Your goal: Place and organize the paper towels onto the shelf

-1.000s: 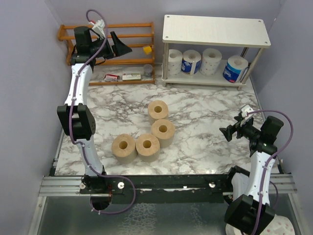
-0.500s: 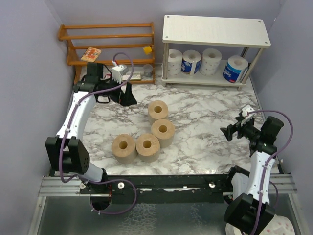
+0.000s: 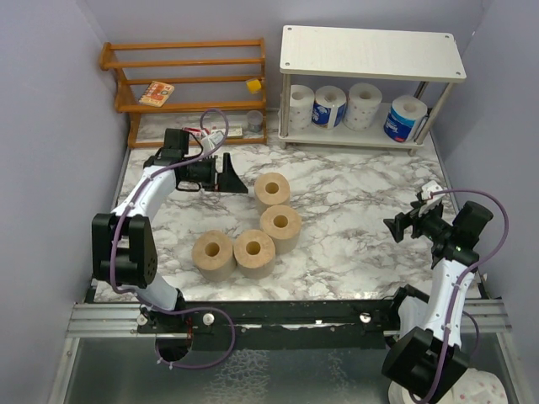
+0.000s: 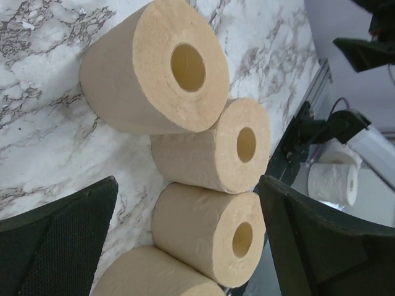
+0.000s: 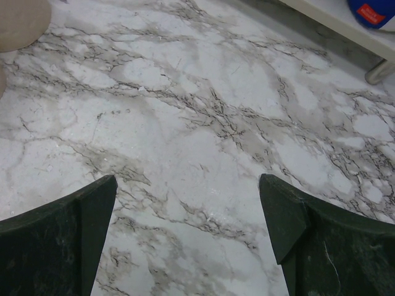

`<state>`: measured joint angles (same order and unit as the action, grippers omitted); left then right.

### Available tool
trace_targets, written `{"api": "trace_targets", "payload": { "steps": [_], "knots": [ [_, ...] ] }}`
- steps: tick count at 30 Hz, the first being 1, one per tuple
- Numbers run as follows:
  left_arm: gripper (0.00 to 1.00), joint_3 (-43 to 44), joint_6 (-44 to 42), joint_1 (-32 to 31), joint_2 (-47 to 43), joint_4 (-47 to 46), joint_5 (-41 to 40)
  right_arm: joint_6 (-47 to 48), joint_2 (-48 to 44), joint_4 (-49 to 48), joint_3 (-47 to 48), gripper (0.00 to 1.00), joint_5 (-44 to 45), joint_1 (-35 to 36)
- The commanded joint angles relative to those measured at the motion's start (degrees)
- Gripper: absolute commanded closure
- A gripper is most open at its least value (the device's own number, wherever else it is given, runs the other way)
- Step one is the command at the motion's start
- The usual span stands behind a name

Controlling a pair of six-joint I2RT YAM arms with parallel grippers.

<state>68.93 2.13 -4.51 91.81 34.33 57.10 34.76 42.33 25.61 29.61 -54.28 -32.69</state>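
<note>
Four tan paper towel rolls stand on end on the marble table: one at the rear, one behind the front pair, and two in front. The white two-tier shelf at the back right holds two white rolls and two blue-and-white rolls on its lower board. My left gripper is open and empty, just left of the rear tan roll. In the left wrist view its gripper faces the row of tan rolls. My right gripper is open and empty over bare marble.
An orange wooden rack at the back left holds a packet and small items. The shelf's lower board and one leg show in the right wrist view. Another white roll lies below the table's near right corner. Purple walls close in both sides.
My left arm swung from the wooden rack down and now hovers above the table beside the rear tan roll. The packet shows on the rack where the arm was. My right arm barely moved.
</note>
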Motion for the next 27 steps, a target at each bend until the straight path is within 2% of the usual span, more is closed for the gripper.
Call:
{"api": "trace_targets", "payload": {
  "steps": [1,8,13,18,22,24,27],
  "knots": [
    [0.01,-4.82,19.12,-0.67,-4.28,-19.00,-0.49,-0.17,0.11,-1.32,-0.16,0.00,0.21,-0.90],
    [0.01,-5.54,37.38,-2.43,-3.37,-18.58,-14.76,-0.43,0.04,-1.47,-0.25,0.00,0.54,-1.32],
    [0.01,-10.01,44.75,-2.43,-0.76,-21.02,-11.67,-0.52,-0.03,-1.64,-0.33,0.00,0.58,-1.39],
    [0.01,-16.70,50.56,-2.50,-3.99,-27.74,-13.02,-0.66,-0.23,-1.64,-0.35,0.00,0.67,-1.47],
    [0.21,-18.41,52.56,-2.91,-5.24,-30.44,-14.90,-0.57,-0.25,-1.63,-0.39,0.00,0.67,-1.55],
    [0.21,-17.14,52.77,-3.48,-4.08,-29.88,-14.66,-0.57,-0.28,-1.69,-0.34,0.00,0.66,-1.69],
    [0.17,-13.96,51.89,-5.32,-0.82,-27.47,-13.99,-0.57,-0.31,-1.61,-0.42,0.00,0.58,-1.83]
  ]
}}
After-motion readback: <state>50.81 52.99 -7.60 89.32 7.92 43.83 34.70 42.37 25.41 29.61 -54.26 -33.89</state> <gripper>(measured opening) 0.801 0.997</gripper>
